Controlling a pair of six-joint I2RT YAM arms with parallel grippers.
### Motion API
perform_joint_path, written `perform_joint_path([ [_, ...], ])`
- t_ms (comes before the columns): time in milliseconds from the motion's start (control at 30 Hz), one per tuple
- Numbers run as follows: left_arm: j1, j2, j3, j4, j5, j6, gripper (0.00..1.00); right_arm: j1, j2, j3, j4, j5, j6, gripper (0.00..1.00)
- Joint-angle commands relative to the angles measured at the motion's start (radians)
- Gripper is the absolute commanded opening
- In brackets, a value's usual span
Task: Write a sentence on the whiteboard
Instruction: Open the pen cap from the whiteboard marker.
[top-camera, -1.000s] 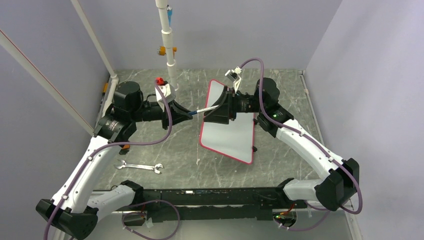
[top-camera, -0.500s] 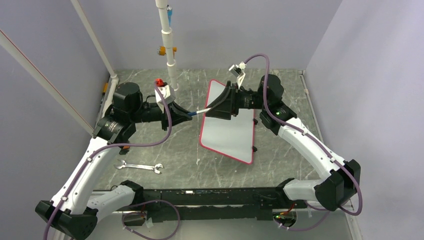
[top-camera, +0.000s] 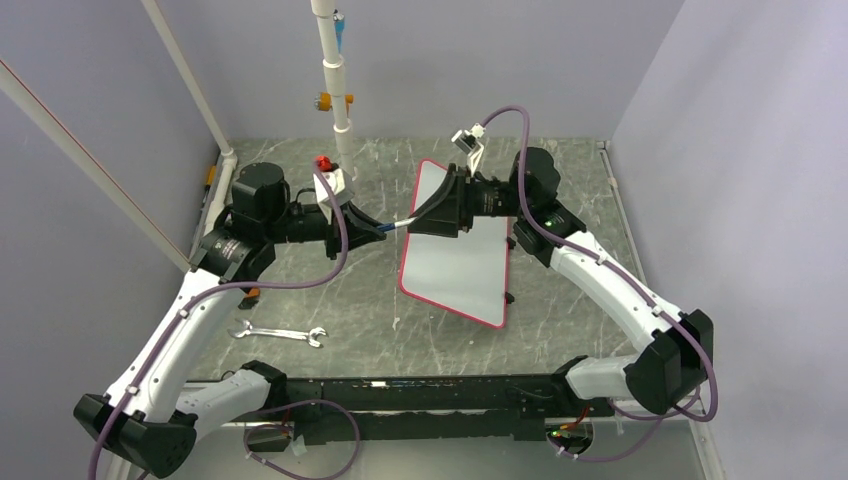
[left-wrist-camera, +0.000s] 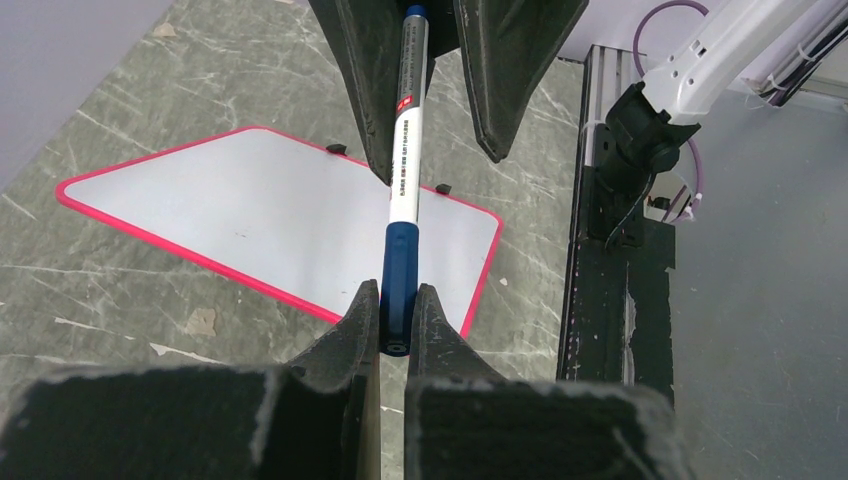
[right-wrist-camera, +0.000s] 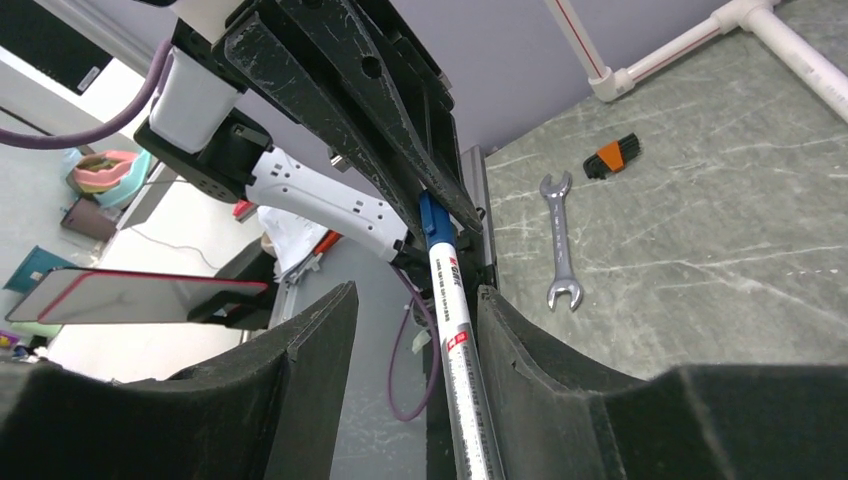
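Above the blank whiteboard (top-camera: 455, 275), lying flat, the left gripper (left-wrist-camera: 396, 318) is clenched on a marker's (left-wrist-camera: 405, 150) blue end, probably its cap. The right gripper (right-wrist-camera: 415, 300) straddles the white barrel, jaws apart. It should clamp squarely, then pull straight along the pen.

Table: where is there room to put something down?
Free: the grey-green marbled table between the silver wrench and the red-rimmed white whiteboard. Crowded: by the whiteboard's left edge, where the left pincer and right pincer meet around a blue-capped white marker.
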Motion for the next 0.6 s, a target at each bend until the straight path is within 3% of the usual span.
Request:
perform_joint_path([
  [0,0.006,0.003,0.02,0.01,0.015,0.025,0.0,0.013,0.007,0.04,0.037,-0.028,-0.003,0.49],
  [333,0.006,0.01,0.023,0.001,0.018,0.028,0.0,0.027,0.021,0.045,0.055,-0.034,0.009,0.41],
  [567,0.005,0.016,0.025,-0.008,0.024,0.032,0.0,0.036,0.029,0.044,0.074,-0.035,0.02,0.29],
])
